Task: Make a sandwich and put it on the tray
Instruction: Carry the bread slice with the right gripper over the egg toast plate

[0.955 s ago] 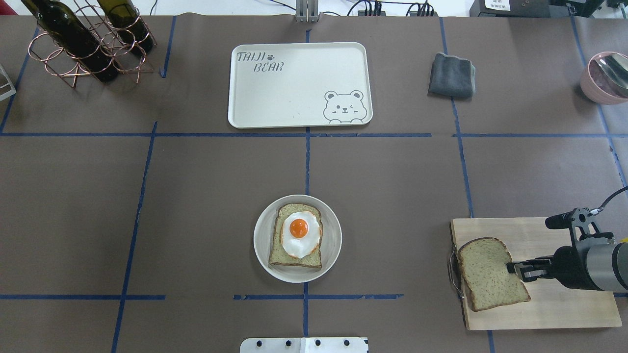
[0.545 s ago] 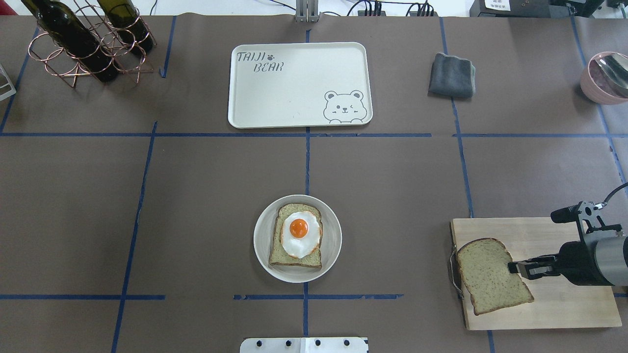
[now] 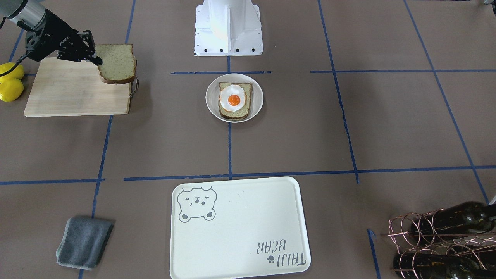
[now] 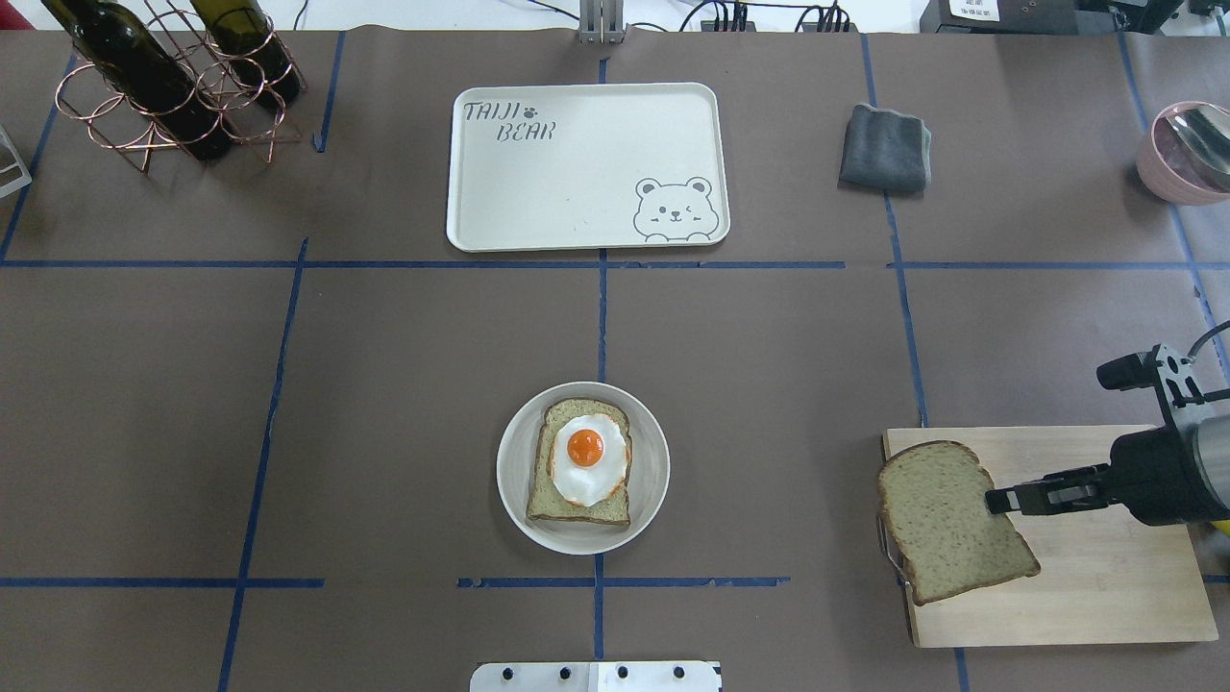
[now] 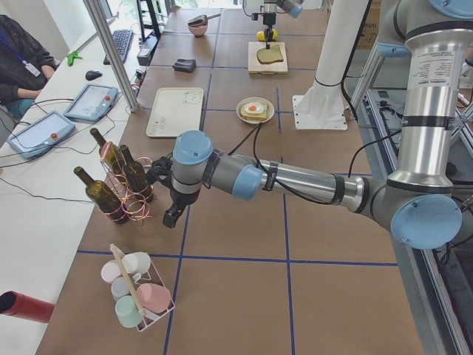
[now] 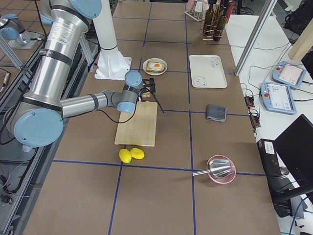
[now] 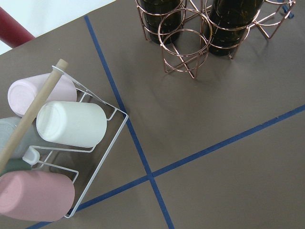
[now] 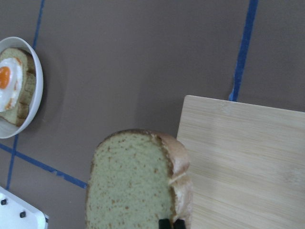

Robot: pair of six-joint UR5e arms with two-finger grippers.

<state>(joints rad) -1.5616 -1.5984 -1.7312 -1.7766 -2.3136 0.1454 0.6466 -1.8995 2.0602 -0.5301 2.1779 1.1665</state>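
One bread slice [image 4: 947, 524] is held by its edge in my right gripper [image 4: 995, 500], shut on it, lifted over the left end of the wooden cutting board [image 4: 1105, 586]. The held slice also shows in the front view [image 3: 116, 62] and the right wrist view [image 8: 133, 186]. The other bread slice [image 4: 553, 500] lies in the round white dish [image 4: 655, 481] with the fried egg [image 4: 586, 459] on top. The cream tray [image 4: 577, 173] lies bare at the far centre. My left gripper [image 5: 171, 216] shows only in the exterior left view, near the wine rack; it is open.
A copper wine rack with bottles [image 4: 173, 86] stands far left. A grey cloth [image 4: 884, 149] lies right of the tray, and a pink bowl [image 4: 1187, 154] is at the far right. Two lemons [image 3: 9, 83] lie beside the board. A cup rack [image 7: 52, 157] is under the left wrist.
My right gripper has raised the bread slice off the cutting board and shifted it slightly left, so that it overhangs the board's left edge. Nothing else has moved.
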